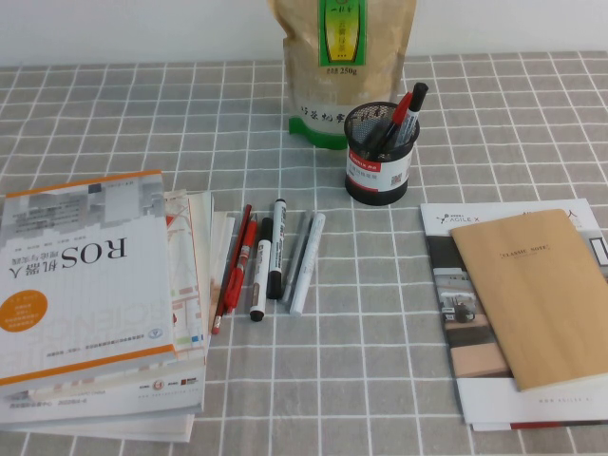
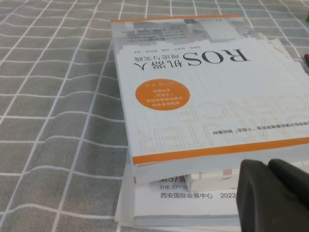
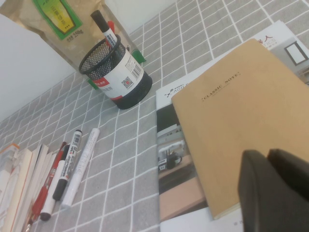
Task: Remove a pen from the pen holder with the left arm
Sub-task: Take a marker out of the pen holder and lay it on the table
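The left end effector [image 2: 269, 169], fingers pressed together and empty, hangs above the ROS book [image 1: 85, 275] at the left. Beside the book, loose pens [image 1: 268, 258] lie on the table [image 1: 380, 380]. Further right the mesh pen holder [image 1: 378, 166] stands upright with pens [image 1: 407, 109] inside. The right end effector [image 3: 267, 159], likewise closed, hovers over the tan notebook [image 1: 541, 294].

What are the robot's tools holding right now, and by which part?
Nothing. The left tool is shut and empty above the books; the right tool is shut and empty above the notebook. The pens sit in the holder.
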Tool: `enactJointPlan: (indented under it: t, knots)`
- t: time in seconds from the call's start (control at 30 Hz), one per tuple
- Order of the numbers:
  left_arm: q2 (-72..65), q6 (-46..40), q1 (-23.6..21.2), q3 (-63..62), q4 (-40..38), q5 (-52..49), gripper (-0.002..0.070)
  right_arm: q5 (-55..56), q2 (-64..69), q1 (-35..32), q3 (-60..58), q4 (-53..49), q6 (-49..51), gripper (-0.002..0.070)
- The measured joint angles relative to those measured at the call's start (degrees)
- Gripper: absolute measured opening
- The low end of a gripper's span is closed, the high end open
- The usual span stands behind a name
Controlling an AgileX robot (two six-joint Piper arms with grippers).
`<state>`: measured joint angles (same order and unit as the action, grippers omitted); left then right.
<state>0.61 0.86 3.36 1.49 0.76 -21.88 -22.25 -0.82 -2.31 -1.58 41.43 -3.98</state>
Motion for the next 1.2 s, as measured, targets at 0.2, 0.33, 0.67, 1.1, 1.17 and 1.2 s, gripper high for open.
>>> enactJointPlan:
  t: [0.2, 0.33, 0.67, 1.1, 1.17, 1.2]
  knots:
    - [0.0, 0.0, 0.0, 0.0, 0.0, 0.0, -0.0001, 0.0, 0.0, 0.0, 0.0, 0.0, 0.0, -0.0013]
    - [0.0, 0.0, 0.0, 0.0, 0.0, 0.0, -0.0001, 0.0, 0.0, 0.0, 0.0, 0.0, 0.0, -0.0013]
    - [0.0, 16.6, 0.0, 0.1, -15.7, 17.5, -0.0001, 0.0, 0.0, 0.0, 0.0, 0.0, 0.0, -0.0013]
    - [0.0, 23.5, 0.0, 0.1, -23.1, 36.2, -0.0001, 0.1, 0.0, 0.0, 0.0, 0.0, 0.0, -0.0013]
    - [0.0, 23.8, 0.0, 0.1, -21.8, 33.4, -0.0001, 0.1, 0.0, 0.0, 0.0, 0.0, 0.0, -0.0013]
    - [0.1, 23.8, 0.0, -0.3, -20.6, 30.6, -0.0001, 0.1, 0.0, 0.0, 0.0, 0.0, 0.0, -0.0013]
